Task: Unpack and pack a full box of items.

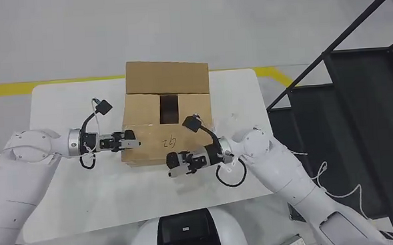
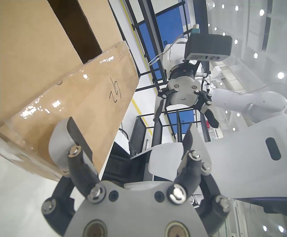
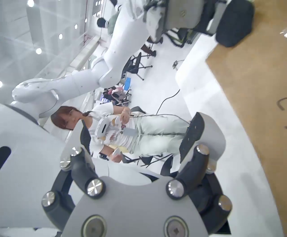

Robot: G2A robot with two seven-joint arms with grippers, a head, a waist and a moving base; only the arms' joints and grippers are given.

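Observation:
A brown cardboard box (image 1: 162, 127) stands in the middle of the white table (image 1: 69, 109). Its near flap is down, glossy with tape and marked by hand, and a dark slot (image 1: 169, 109) gapes between the top flaps. My left gripper (image 1: 132, 142) is open at the box's near left corner, one finger (image 2: 71, 137) against the cardboard (image 2: 67, 78). My right gripper (image 1: 174, 165) hangs open just in front of the box's near edge, holding nothing. The left wrist view shows the right gripper (image 2: 183, 107) facing it. The right wrist view has its own gripper (image 3: 139, 134) open beside the box (image 3: 257, 89).
A dark metal staircase frame (image 1: 346, 114) stands off the table's right side. A yellow line (image 1: 47, 84) runs along the floor behind the table. Bare table surface lies left of the box and along the front edge.

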